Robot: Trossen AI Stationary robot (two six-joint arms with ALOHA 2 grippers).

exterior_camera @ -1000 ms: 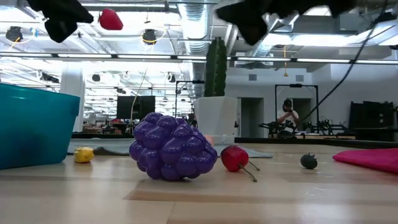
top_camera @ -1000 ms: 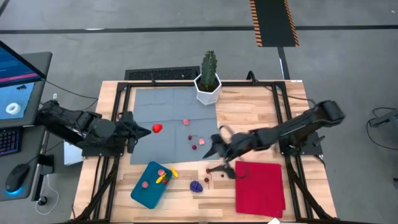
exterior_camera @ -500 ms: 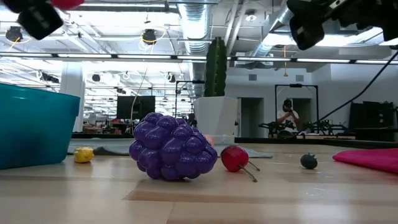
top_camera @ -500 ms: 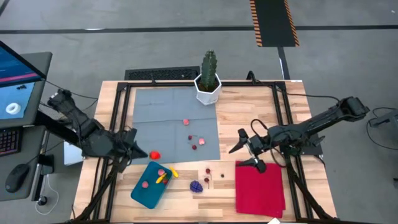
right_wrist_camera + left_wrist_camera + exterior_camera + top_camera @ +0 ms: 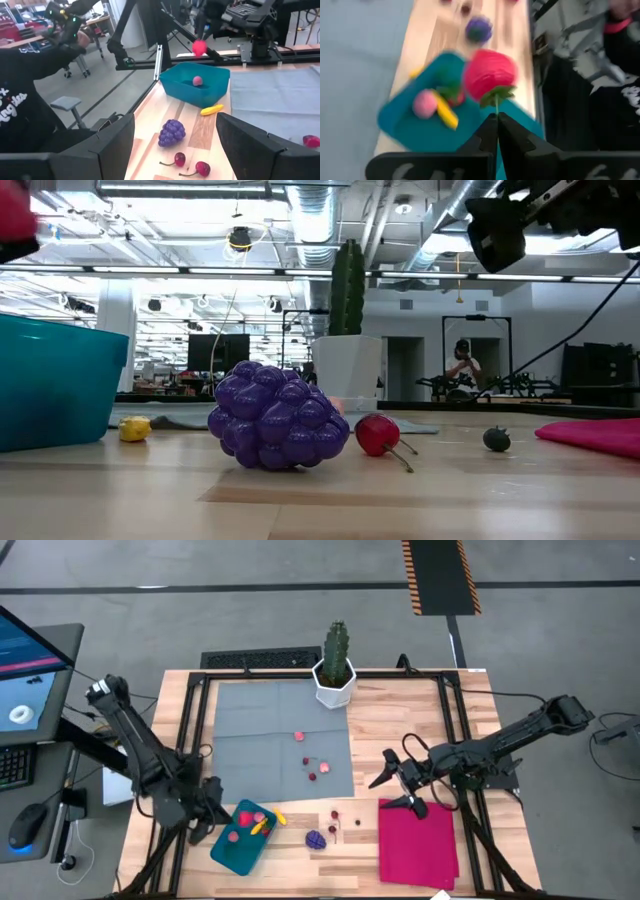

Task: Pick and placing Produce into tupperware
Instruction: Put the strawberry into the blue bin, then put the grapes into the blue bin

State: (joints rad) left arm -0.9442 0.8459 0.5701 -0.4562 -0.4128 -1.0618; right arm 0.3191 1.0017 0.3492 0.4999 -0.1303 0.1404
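A red toy fruit (image 5: 489, 74) with green leaves hangs over the teal tupperware (image 5: 420, 135), with my left gripper (image 5: 496, 122) shut on it. The right wrist view shows the fruit (image 5: 199, 47) above the tupperware (image 5: 196, 85). A pink piece (image 5: 424, 103) and a yellow piece (image 5: 445, 111) lie inside. Purple grapes (image 5: 315, 839) and two cherries (image 5: 333, 822) rest on the wood. Several small red and pink pieces (image 5: 313, 768) lie on the grey mat (image 5: 250, 730). My right gripper (image 5: 396, 790) stands open above the far edge of the red cloth (image 5: 418, 840). My left gripper pinches the red fruit's thin green stem (image 5: 496, 106) between its two fingertips (image 5: 489, 131), just behind the leaves. The fingers slant down from the table's left side. The fruit sticks out past the fingertips, lifted clear above the tupperware.
A cactus in a white pot (image 5: 335, 668) stands at the mat's far edge. A second yellow piece (image 5: 211, 109) lies on the wood beside the tupperware. A person in dark clothes (image 5: 30, 100) stands off the table's near side. Black frame rails (image 5: 190, 740) run along both sides.
My left gripper has carried the red fruit from above the mat's left part toward the near edge and down, tipping its fingers downward, until it is over the tupperware. My right gripper has drawn back from the cherries toward the right edge, then stayed still.
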